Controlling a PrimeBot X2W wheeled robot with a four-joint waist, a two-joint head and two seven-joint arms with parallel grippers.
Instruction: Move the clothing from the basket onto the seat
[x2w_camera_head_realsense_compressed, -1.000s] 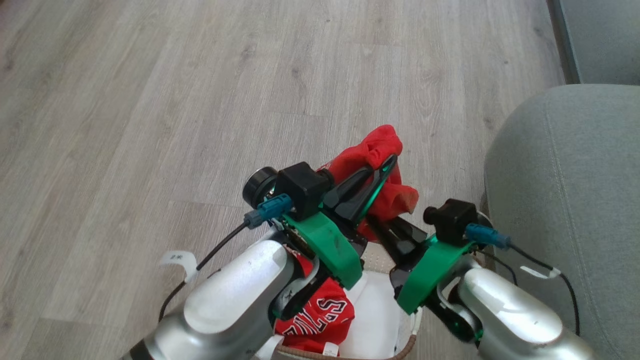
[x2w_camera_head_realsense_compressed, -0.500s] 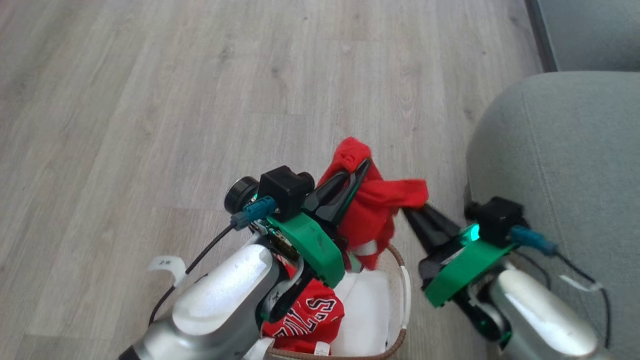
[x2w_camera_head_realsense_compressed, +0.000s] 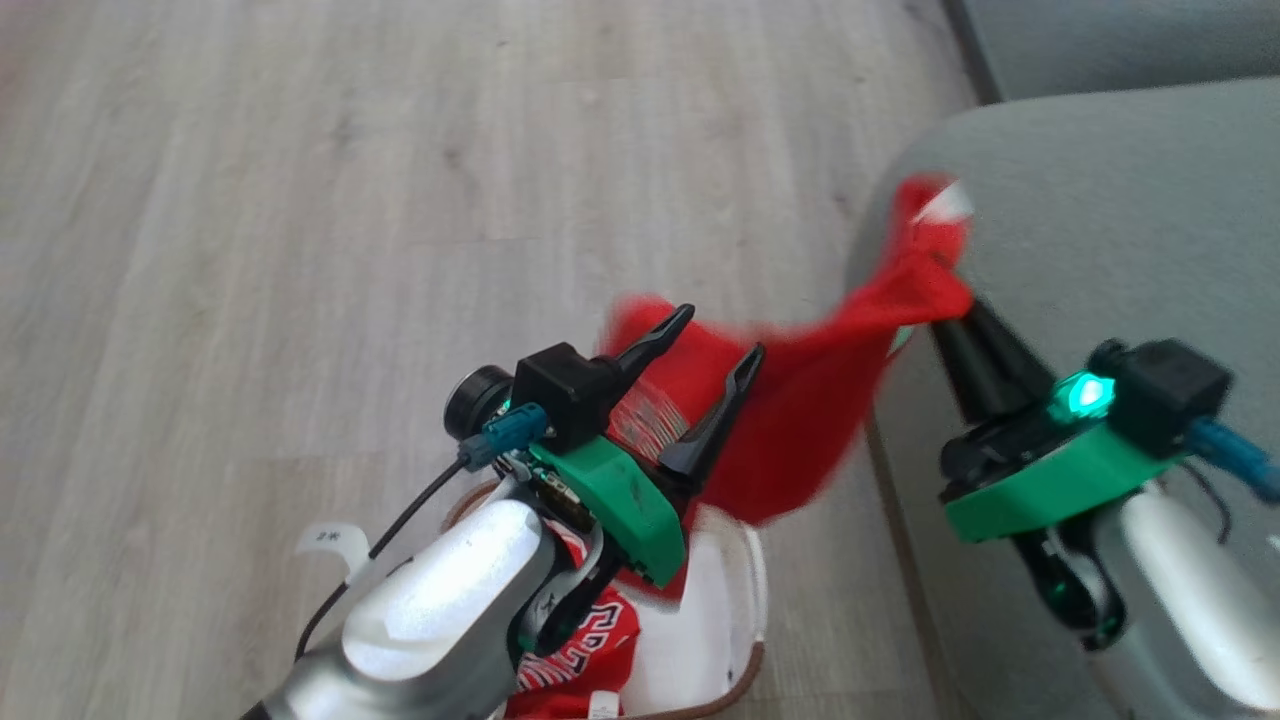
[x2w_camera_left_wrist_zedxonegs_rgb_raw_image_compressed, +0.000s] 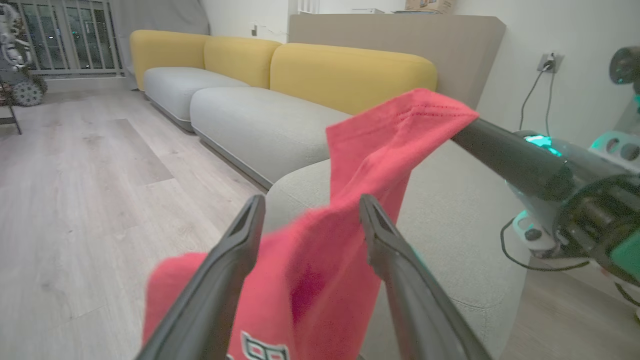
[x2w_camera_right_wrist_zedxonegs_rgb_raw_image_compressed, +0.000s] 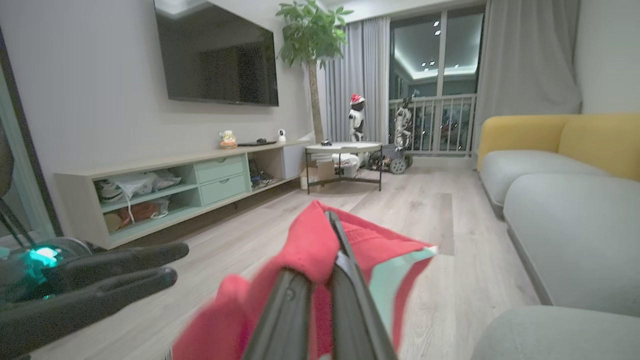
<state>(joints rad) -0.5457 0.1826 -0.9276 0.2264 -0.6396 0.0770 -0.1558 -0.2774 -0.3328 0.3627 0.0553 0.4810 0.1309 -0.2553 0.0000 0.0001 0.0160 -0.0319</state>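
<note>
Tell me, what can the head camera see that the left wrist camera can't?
Head view extra: the basket, with a red garment with white letters inside. Left wrist view extra: yellow sofa backs and a wall socket. Both: the open left gripper, the right gripper shut on the hanging red garment, and the grey-green seat.

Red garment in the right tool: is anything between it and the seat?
Nothing visible. The garment, pinched by the shut right tool, hangs at the edge of the seat; the open left tool is beside its trailing end.
</note>
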